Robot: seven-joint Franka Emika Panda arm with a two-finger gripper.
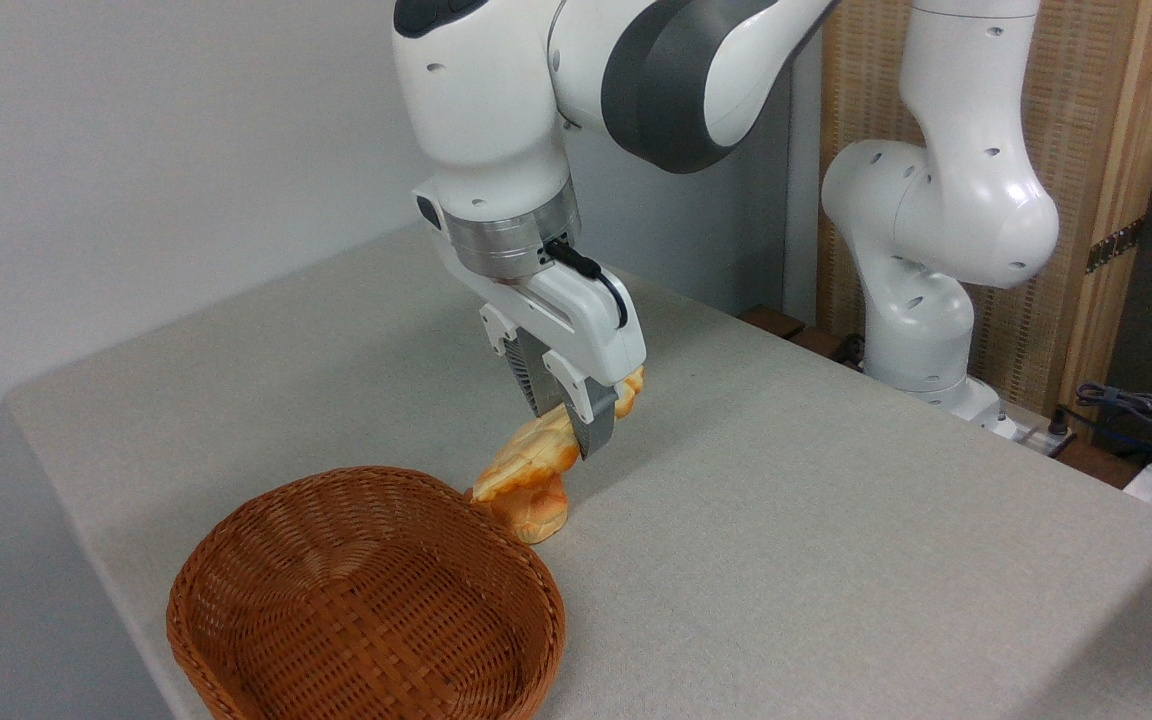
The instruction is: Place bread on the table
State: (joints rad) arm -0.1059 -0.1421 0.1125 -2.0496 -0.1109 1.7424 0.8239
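Right, on my feed: brown woven wicker basket point(366, 595) sits in the lower left of the frame, near the front edge of the large tabletop covered in light grey-beige cloth point(786, 500). I can see nothing inside the basket. A small round golden-orange knotted bun point(533, 512) rests on the cloth just beside the basket's upper-right rim, touching or nearly so; I can't tell which.

Clutter is confined to the right edge of the frame: dark cables point(1131, 408) off the table's far side, a wooden slatted panel point(1106, 200) behind the arm's base. White wall fills the upper left.

White Franka arm point(576, 90) comes in from the top centre, wrist pointing down and tilted toward the lower right, base column standing at the upper right behind the table.

Two-finger gripper point(576, 420) is clamped across the long pale-yellow braided loaf with orange-browned ends point(536, 455) around its middle. Fingers point(594, 425) are narrowed onto it, grey pads pressing both sides. Loaf is tilted: upper end sticks out behind the gripper body at centre frame, lower end dips toward the bun and looks to touch its top. Loaf is outside the basket, over the cloth, and I can't see it touching the cloth anywhere.
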